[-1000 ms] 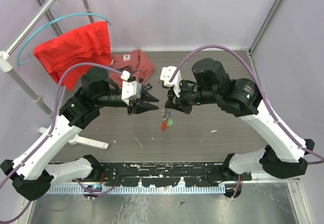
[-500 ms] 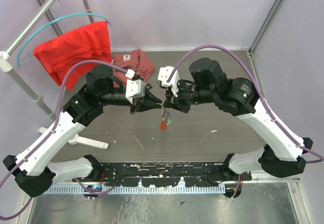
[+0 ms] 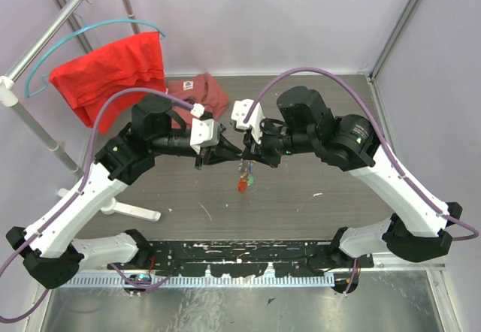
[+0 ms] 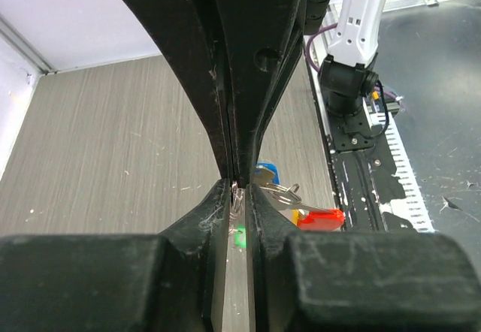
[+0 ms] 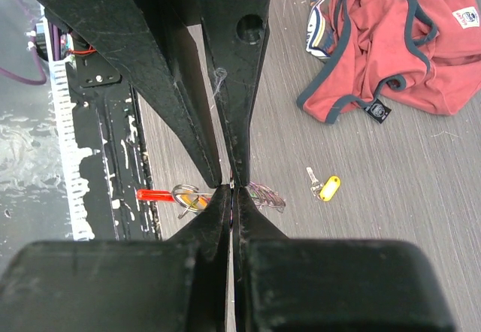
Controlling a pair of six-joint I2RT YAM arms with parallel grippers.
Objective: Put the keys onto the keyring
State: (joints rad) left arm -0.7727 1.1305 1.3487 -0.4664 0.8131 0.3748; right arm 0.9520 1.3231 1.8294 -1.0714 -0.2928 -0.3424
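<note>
Your right claw (image 5: 231,189) is pinched fully together, tip to tip with your left claw (image 4: 237,191). It has hold of the thin silvery metal keyring (image 4: 282,191), which hangs just under both sets of tips, above the grey wood-grain table (image 3: 301,204). Your left claw's jaws stand a narrow slit apart with a silvery bit of wire in the slit; you cannot tell from these views whether they grip it. Just beyond the left tips a small key with a blue plastic head (image 4: 264,174) sits beside the ring, the flat red oval tag (image 4: 322,217) dangles to its right, and a green key head (image 4: 240,236) shows through the slit. Past the right claw, a small key with a yellow plastic head (image 5: 328,188) lies loose on the table, and farther off is a crumpled salmon-red garment (image 5: 391,54).
</note>
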